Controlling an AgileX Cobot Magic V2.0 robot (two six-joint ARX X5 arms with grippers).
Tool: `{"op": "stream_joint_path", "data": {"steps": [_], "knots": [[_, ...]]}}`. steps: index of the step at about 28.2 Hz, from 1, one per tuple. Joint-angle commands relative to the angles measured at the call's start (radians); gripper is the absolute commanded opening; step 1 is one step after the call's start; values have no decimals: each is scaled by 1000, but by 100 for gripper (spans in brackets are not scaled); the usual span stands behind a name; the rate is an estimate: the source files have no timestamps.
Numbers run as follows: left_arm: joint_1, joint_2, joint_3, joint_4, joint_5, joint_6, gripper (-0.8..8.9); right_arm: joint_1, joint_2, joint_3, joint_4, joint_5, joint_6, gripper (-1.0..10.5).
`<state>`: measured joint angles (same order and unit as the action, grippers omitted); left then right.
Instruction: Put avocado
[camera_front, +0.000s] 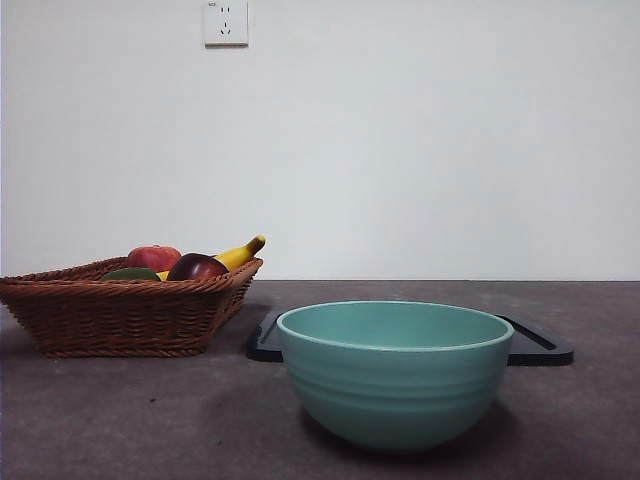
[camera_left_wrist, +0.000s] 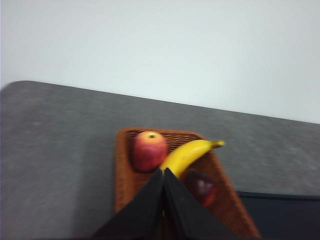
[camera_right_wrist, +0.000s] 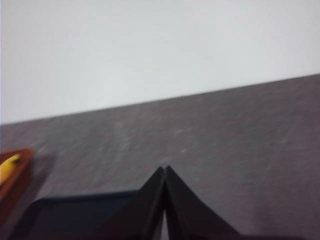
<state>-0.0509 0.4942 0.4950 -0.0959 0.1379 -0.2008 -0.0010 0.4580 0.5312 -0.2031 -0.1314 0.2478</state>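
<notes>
Nothing is picked up yet, so the job looks like it is at its very start. The dark green, dull avocado (camera_front: 130, 273) lies in the brown woven wicker basket (camera_front: 120, 315), at about 9 o'clock on the grey worktop (camera_front: 120, 420) in the front view. Only its top peeks over the rim. It sits touching the round red apple (camera_front: 153, 257) and the dark maroon round fruit (camera_front: 197, 267), with the yellow curved banana (camera_front: 240, 254) just beside them.

The big teal bowl (camera_front: 394, 372) stands at about 6 o'clock, in front of a flat black tray (camera_front: 540, 343).

The left end effector (camera_left_wrist: 163, 172) is still short of the basket, pinched closed and holding nothing. In its own view the avocado is hidden. The right end effector (camera_right_wrist: 165, 170) is moving outside the front view, also pinched closed and holding nothing.

Next, I think the left end effector must spread wide, go down on the avocado and not bump the apple. Where the avocado should go is not said; the bowl seems likely.
</notes>
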Motion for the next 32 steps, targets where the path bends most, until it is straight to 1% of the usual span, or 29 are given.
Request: {"op": "stream_joint_path", "data": {"steps": [1, 2, 5, 8, 10, 12, 17, 19, 22, 26, 30, 32], "knots": [[-2, 74, 105, -19, 51, 2, 7, 0, 85, 116, -70, -87, -50, 5], [-2, 108, 149, -40, 79, -1, 7, 0, 122, 164, -106, -132, -77, 5], [-18, 180, 253, -95, 161, -1, 7, 0, 202, 275, -169, -222, -119, 5], [-72, 229, 332, -131, 174, 9, 7, 5, 262, 363, -191, -302, -141, 5], [-112, 248, 368, -136, 174, 22, 6, 18, 291, 407, -203, -335, -149, 5], [-153, 265, 400, -148, 174, 45, 6, 38, 315, 444, -222, -340, -155, 5], [-233, 301, 450, -203, 174, 89, 6, 103, 360, 496, -281, -340, -205, 5], [-238, 311, 451, -209, 174, 88, 6, 110, 373, 503, -304, -341, -220, 6], [-237, 334, 452, -225, 175, 82, 6, 109, 395, 503, -341, -349, -222, 6], [-237, 377, 452, -307, 180, 78, 6, 109, 431, 503, -412, -394, -223, 6], [-237, 414, 452, -383, 238, 80, 6, 110, 453, 503, -475, -402, -238, 6], [-238, 422, 452, -388, 241, 80, 6, 110, 456, 503, -476, -402, -239, 6]]}}
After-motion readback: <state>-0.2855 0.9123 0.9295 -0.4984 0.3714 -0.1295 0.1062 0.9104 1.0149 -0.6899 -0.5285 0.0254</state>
